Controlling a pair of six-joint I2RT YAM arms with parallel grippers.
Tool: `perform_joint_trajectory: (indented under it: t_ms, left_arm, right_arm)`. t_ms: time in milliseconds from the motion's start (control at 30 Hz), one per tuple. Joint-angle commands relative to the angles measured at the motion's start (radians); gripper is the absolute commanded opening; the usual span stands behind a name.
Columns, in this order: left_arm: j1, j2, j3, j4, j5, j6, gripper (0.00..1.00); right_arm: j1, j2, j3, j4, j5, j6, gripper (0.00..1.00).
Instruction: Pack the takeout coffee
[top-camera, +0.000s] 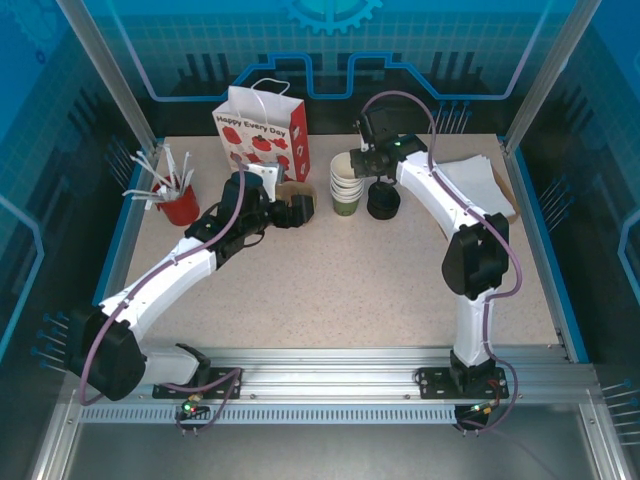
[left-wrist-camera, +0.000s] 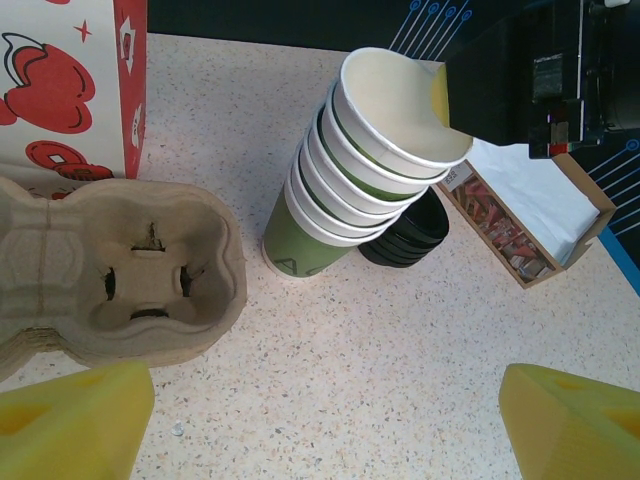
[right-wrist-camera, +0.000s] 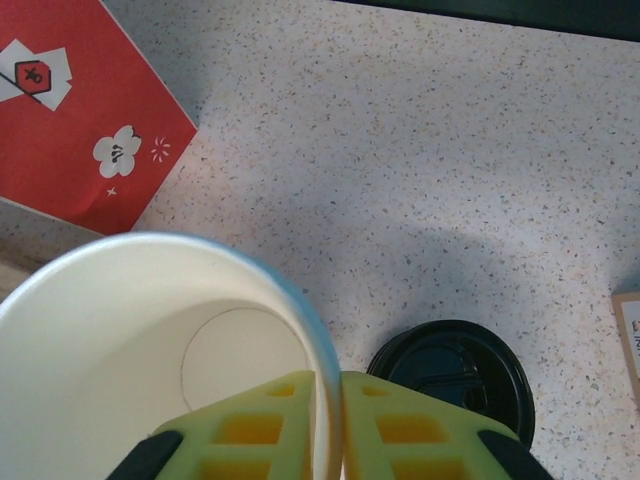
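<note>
Right wrist view: the right gripper is clamped on the rim of the uppermost cup, one yellow finger inside and one outside. That cream-lined paper cup is empty and lidless, and it tops the stack of green-and-cream paper cups at the far middle of the speckled table. Just beside the stack sits a pile of round black plastic lids. The left gripper hangs with its fingers wide apart near a moulded brown pulp cup carrier, whose wells are empty. A red-and-white paper gift bag stands behind the carrier. An open cardboard box holds sachets and white napkins.
</note>
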Motion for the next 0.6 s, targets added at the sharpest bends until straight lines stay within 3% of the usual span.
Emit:
perform_joint_trajectory:
  t_ms: [0,567]
  left_arm:
    - [-0.010,-0.026,-0.001,-0.017,-0.019,0.013,0.91]
    - [-0.011,-0.038,-0.017,-0.021,-0.026,0.009,0.92]
  right_arm:
    - [-0.011,0.019,0.037,-0.029,0.007,0.006,0.13]
    - [-0.006,-0.055,0.111,-0.066,-0.023,0.045,0.11]
